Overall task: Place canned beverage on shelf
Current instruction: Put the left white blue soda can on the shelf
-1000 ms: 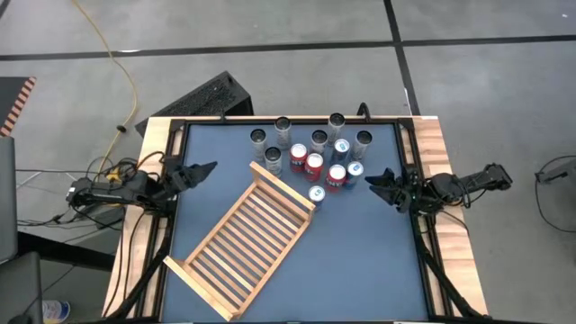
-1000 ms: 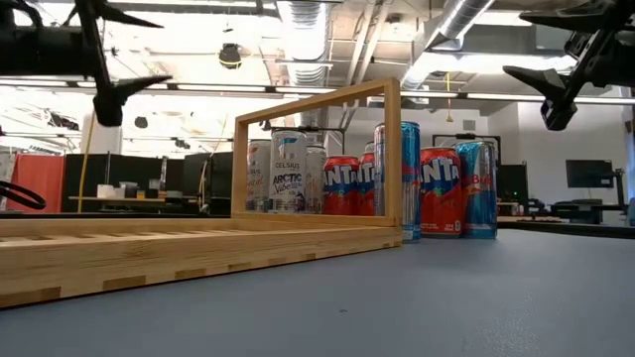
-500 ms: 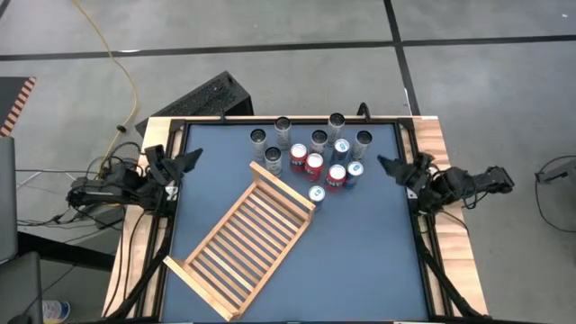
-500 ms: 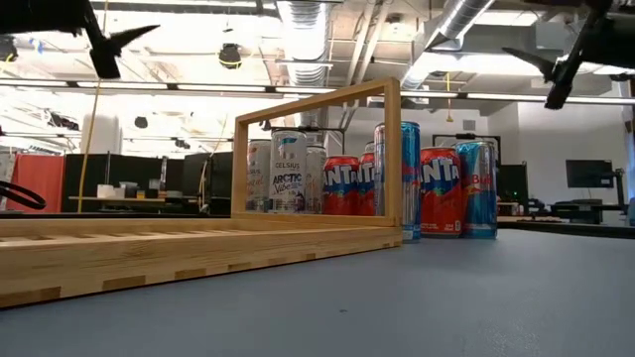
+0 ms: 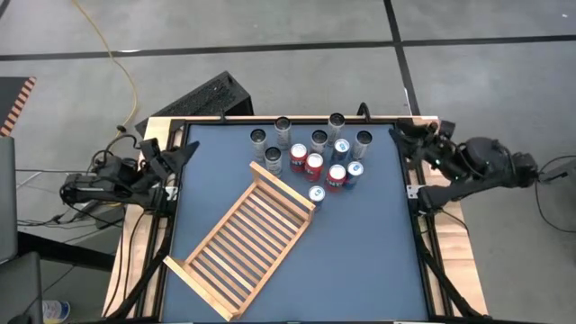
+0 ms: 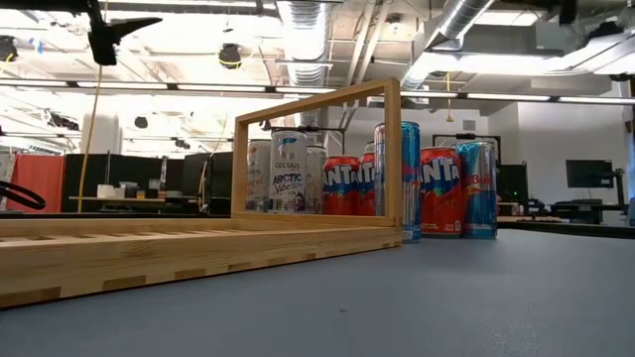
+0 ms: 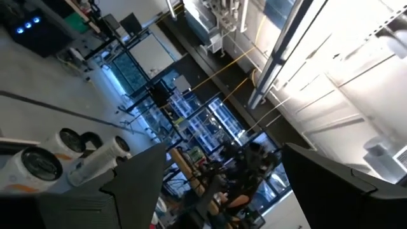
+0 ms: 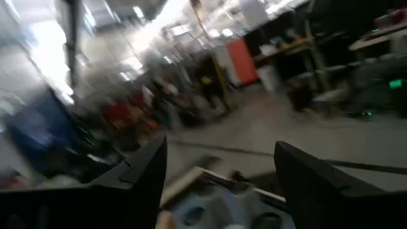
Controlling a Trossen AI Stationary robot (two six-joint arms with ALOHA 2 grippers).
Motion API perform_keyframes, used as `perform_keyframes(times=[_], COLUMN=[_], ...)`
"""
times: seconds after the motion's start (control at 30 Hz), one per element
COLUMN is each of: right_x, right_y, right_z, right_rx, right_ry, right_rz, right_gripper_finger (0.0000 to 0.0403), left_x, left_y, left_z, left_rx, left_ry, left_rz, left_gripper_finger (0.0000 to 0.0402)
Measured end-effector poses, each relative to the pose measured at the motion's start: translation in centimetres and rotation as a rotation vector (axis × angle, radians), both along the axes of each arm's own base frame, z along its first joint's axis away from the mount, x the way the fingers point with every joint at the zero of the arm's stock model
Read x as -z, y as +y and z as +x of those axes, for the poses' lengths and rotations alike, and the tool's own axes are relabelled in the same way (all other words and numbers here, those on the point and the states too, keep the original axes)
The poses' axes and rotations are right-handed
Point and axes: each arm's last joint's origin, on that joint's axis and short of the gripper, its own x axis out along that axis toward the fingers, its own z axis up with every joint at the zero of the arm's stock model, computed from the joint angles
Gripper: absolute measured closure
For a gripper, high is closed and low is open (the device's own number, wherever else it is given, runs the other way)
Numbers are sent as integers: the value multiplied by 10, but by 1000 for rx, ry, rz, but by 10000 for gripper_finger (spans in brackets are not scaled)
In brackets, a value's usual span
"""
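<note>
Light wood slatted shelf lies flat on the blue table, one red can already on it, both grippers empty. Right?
Not quite. The high view shows the light wood slatted shelf bare; every can stands on the blue table beyond its end. The left gripper and right gripper are empty.

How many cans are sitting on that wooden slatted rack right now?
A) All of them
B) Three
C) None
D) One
C: seen from above, the shelf has only bare slats, and the cans all stand in a cluster on the blue table beyond its far end.
</note>
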Motion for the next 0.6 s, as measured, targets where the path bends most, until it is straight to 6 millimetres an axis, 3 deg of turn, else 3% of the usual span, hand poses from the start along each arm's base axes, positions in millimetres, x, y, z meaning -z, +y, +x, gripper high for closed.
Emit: perform_keyframes(times=[0.27, 0.43, 0.6], right_x=[-68, -92, -103], right_y=[-5, -18, -40], right_z=[56, 101, 149], right_rx=[108, 96, 37], right_ry=[259, 367, 429], right_rz=[-79, -135, -169], right_gripper_finger=[137, 137, 137], left_x=[1, 0, 0], left_y=[0, 0, 0], left_z=[6, 5, 5], left_rx=[6, 7, 2], left_ry=[12, -2, 4], left_rz=[-25, -27, -19], left_gripper_finger=[99, 99, 99])
